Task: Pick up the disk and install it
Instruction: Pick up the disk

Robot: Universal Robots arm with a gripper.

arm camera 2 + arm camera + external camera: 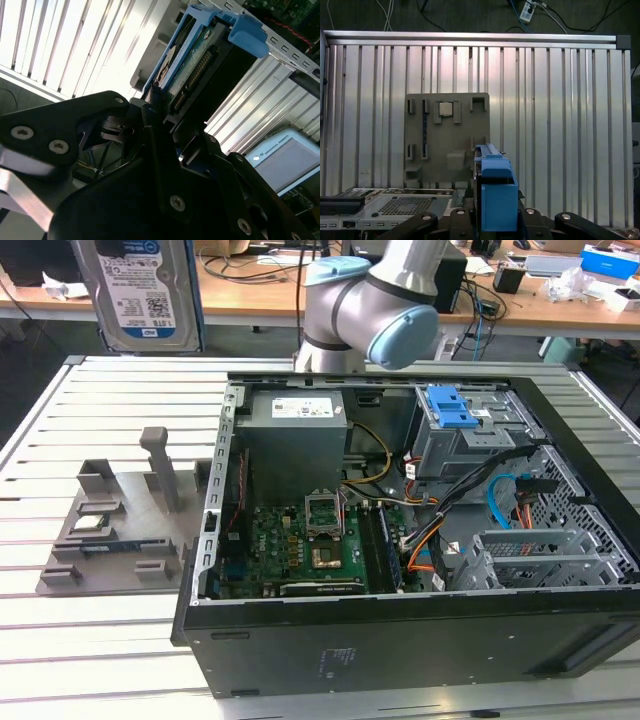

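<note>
A ribbed aluminium tabletop (120, 640) stood before cluttered wooden desks (250, 290); the floor (470, 15) looked dark, perhaps carpeted.

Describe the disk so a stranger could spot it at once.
Start at the open computer case, then look to the exterior view's left, above the grey fixture plate. The disk hangs there in the gripper: a flat silver slab with a barcode label and blue frame, unlike the small square chip on the plate.
</note>
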